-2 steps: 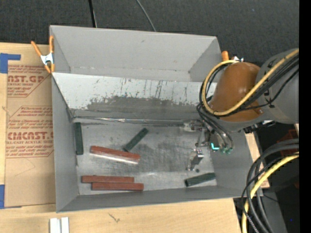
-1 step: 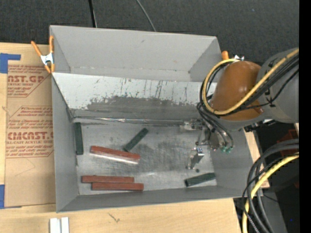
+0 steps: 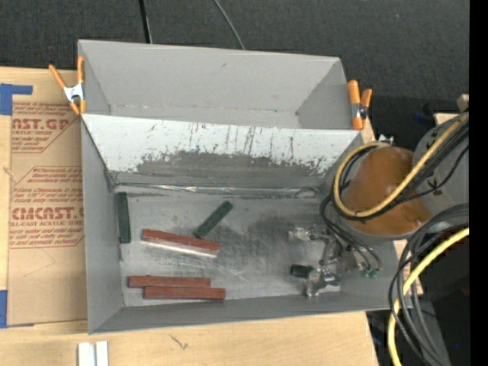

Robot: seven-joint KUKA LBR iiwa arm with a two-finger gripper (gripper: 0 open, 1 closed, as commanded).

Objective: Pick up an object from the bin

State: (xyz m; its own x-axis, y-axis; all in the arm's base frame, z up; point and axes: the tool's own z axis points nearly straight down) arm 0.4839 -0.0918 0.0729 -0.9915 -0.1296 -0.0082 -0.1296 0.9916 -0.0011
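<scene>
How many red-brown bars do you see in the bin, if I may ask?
3. An upper bar lies left of centre; a middle bar and a lower bar lie together near the lower-left corner. The arm may hide more.

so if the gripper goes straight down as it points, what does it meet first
Probably the small dark green piece under the gripper, at the right; else the bare bin floor. Depth is unclear.
</scene>
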